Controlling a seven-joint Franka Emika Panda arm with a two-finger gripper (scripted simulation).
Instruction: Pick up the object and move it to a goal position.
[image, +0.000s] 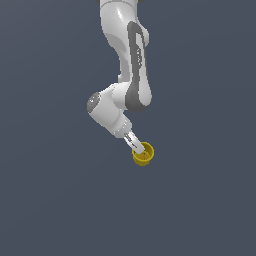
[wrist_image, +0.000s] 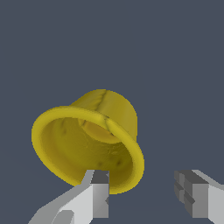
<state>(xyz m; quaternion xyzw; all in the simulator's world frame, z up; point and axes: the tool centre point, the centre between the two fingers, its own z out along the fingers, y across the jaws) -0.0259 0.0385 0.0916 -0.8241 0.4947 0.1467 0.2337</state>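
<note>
Surface first: I see one flat, uniform grey-blue ground filling both views, with no other item on it near the work area. I count one arm, one gripper and one cup, nothing more.

One white arm comes down from the top of the exterior view, with dark grey panels on its links and a rounded joint at the exterior view's left. Nothing I can see stands between it and the cup.

One gripper ends the arm. In the wrist view I see its two grey fingers set well apart with bare ground between them, so I record it as spread, not clenched on anything. One finger overlaps the cup's rim in the picture; whether it touches the rim I cannot tell. The other finger is clear of the cup. In the exterior view the gripper is too small to read, only its tip meeting the cup.

One yellow cup, the smallest item, sits at the gripper's tip, below the arm and near the middle of the exterior view. It is tilted, with its round rim turned toward the wrist camera and its tapered body pointing away. I can see down to its base: the interior holds nothing. Whether it rests on the surface I cannot tell.
</note>
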